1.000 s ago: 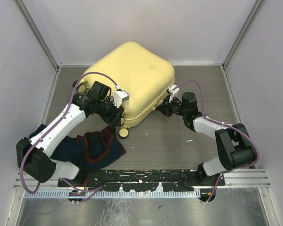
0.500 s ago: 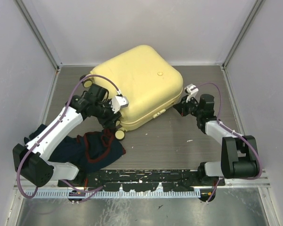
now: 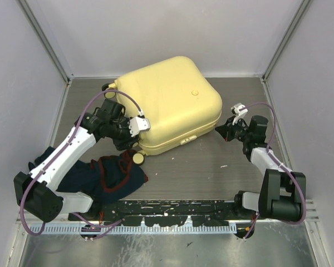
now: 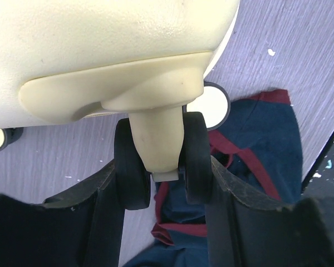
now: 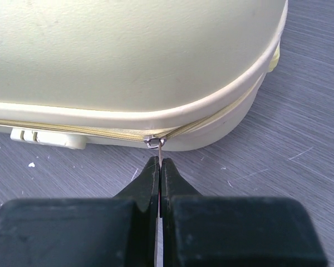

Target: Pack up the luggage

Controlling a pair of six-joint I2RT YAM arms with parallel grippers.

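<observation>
While the large pale yellow hard-shell luggage [image 3: 167, 103] lies flat and shut on the grey wood-grain counter [image 3: 211, 167], filling the middle of the surface towards 12 o'clock, it is gripped at two corners. At its 8 o'clock corner a black twin-wheeled caster [image 4: 156, 158] on a pale yellow stem is clamped by the left pincer [image 4: 158, 183], which is spread only as wide as the two wheels and pressed against their outer faces. At the 3 o'clock corner a thin metal zip pull [image 5: 160, 146] is pinched by the right pincer [image 5: 159, 167], whose jaws are pressed together with only the tab between them. The slider sits on the pale yellow zip seam [image 5: 211, 119] where the shell curves round.

The hold on the caster is judged to be a brace, since a wheeled shell would otherwise be dragged or swung across the counter when the zip is pulled. The pull is taken by its tip, presumably so that the slider can be drawn along the seam. Which side of the slider is closed cannot be told.

A dark navy fabric garment with red trim [image 3: 114, 175] is heaped on the counter at 8 o'clock, outside the luggage. As it is not yet packed and the lid is down, unzipping is judged to be the step in hand, early in the task. A slip of the thin tab from the jaws at the curved corner is judged the main risk.
</observation>
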